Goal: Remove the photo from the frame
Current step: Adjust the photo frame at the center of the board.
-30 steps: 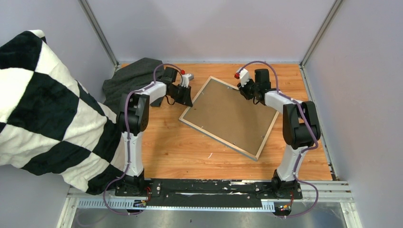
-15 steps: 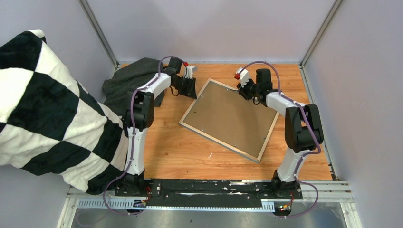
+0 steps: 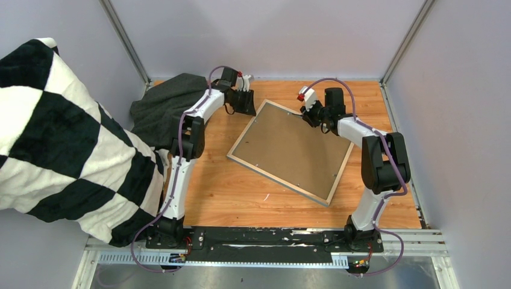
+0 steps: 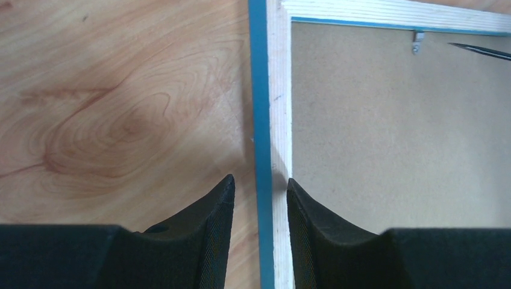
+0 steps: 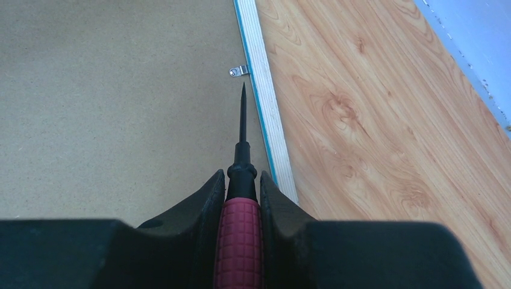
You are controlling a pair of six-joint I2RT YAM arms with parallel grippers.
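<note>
the left gripper [image 4: 259, 198] has slid to the 11 o'clock corner of the face-down frame [image 4: 278, 90], narrowly parted astride its rail, not yet bracing it while the right gripper [image 5: 241, 176] clamps a screwdriver [image 5: 241, 229] near a clip [image 5: 239, 71] at 1 o'clock, the photo unseen under the board [image 5: 120, 90].

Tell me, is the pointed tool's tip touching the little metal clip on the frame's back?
Apart. The right wrist view shows a sliver of bare backing board between the tip of the tool and the clip.
</note>
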